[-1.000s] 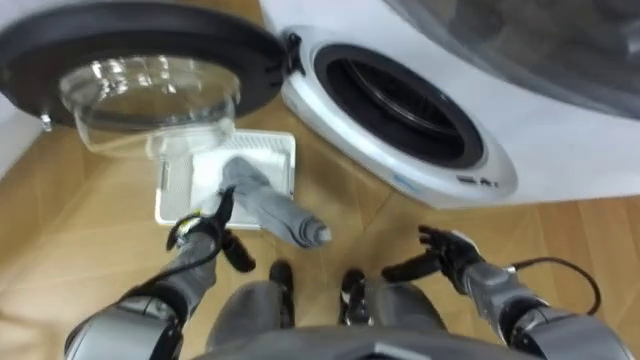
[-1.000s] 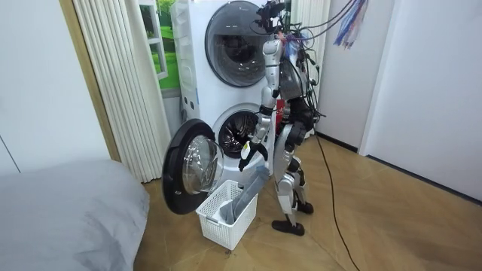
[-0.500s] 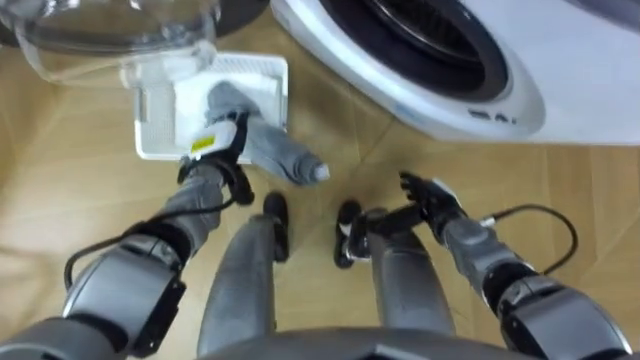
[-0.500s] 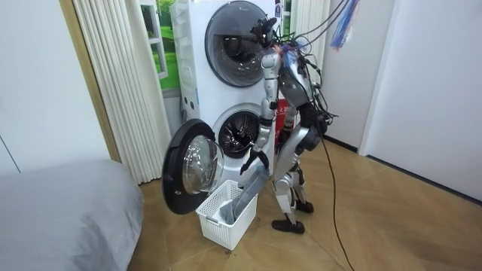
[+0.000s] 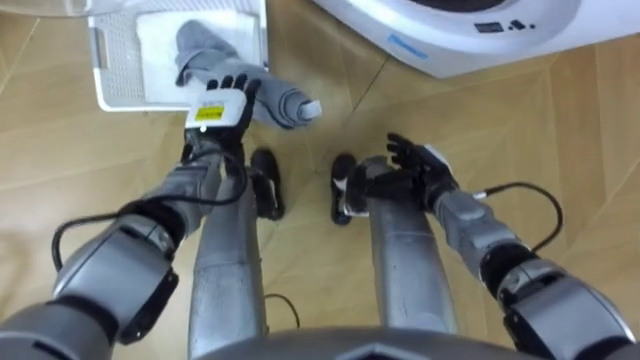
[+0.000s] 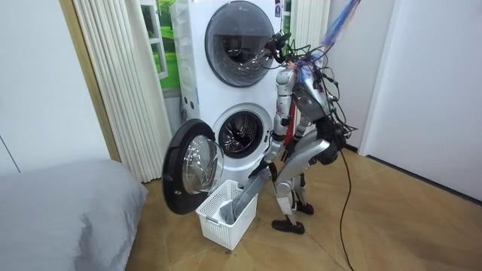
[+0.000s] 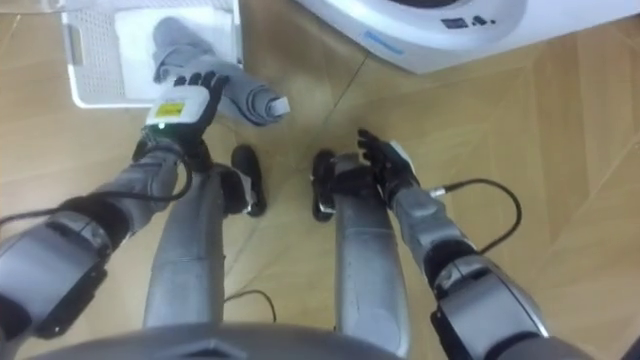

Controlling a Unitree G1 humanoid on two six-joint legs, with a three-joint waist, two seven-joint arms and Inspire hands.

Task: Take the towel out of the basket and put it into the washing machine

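A grey rolled towel (image 5: 285, 102) lies in a white slatted laundry basket (image 5: 118, 62) on the floor, one end sticking out over the rim. My left hand (image 5: 222, 102) reaches down to it, its straight, spread fingers resting on top of the roll. My right hand (image 5: 415, 165) hangs open by my right knee, holding nothing. The white washing machine (image 5: 470, 38) fills the upper right. In the room view I bend forward in front of the lower washer drum (image 6: 241, 135), beside its open door (image 6: 192, 169), with the basket (image 6: 226, 218) and towel (image 6: 245, 197) below me.
A second drum (image 6: 237, 34) is stacked above the lower one. A grey bed (image 6: 60, 211) fills the room view's lower left, with pleated curtains (image 6: 124, 83) behind it. Bare wooden floor (image 5: 590, 180) spreads to my right.
I have bent forward and the eye view has tilted down, pushing washer and basket towards the top. My left hand moved from beside the towel onto it. The right hand stays near the knee.
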